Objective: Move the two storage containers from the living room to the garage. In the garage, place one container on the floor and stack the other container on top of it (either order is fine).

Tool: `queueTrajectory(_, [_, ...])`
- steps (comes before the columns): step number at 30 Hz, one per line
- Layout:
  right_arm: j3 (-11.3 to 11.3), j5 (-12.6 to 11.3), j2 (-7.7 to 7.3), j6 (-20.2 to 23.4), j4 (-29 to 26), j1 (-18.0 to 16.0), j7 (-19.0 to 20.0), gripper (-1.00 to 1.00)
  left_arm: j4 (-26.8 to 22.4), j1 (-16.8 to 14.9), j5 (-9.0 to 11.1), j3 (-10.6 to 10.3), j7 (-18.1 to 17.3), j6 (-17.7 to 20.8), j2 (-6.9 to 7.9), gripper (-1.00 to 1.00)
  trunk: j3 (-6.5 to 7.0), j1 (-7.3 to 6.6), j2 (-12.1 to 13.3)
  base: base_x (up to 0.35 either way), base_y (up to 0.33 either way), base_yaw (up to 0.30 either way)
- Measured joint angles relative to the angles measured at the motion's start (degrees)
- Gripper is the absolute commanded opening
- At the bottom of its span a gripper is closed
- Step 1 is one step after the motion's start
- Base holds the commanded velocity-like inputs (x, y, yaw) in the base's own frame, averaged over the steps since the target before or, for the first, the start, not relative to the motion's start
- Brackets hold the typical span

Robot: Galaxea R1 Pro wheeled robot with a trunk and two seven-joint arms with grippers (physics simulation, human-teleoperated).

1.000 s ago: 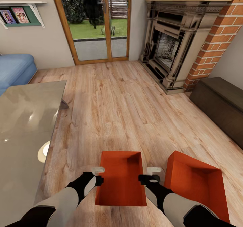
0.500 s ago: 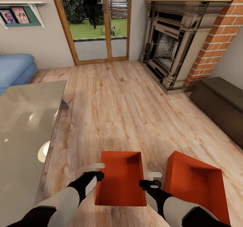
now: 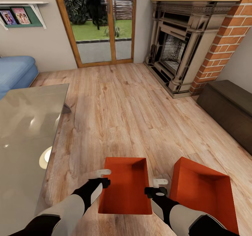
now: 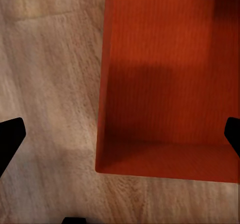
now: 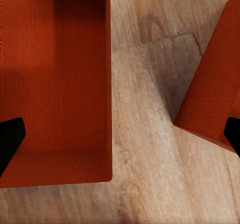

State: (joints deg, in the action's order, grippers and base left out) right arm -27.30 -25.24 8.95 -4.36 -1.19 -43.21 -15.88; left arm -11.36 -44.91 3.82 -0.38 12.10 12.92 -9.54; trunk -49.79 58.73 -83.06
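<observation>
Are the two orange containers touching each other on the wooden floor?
No: in the right wrist view a strip of wood floor lies between the left container and the right container.

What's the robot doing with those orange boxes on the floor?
It is getting ready to pick one up. Two orange storage containers sit on the living room's wood floor. The robot has an arm on each side of the nearer container: the left gripper by one long wall, the right gripper by the other, both with fingers open. Nothing is lifted yet. The second container waits beside it, turned at an angle.
</observation>
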Motion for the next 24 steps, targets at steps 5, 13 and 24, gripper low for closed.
queueTrajectory(5, [0.0,0.0,-0.04,0.0,0.0,0.0,0.0,1.00,0.0,0.0,0.0,0.0,0.0,0.1,-0.17,1.00,-0.89,1.09,-2.0,0.000,0.000,0.000])
queueTrajectory(13, [0.0,0.0,0.00,0.1,0.0,0.0,0.0,1.00,0.1,0.0,0.0,0.0,0.0,0.4,-0.20,1.00,-2.33,2.85,-5.2,0.000,0.000,0.000])
queueTrajectory(24, [0.0,0.0,-0.01,0.1,0.0,0.0,0.0,1.00,0.5,0.0,0.0,-0.1,-0.2,0.4,-0.20,1.00,-4.30,5.27,-9.6,0.000,0.000,0.000])
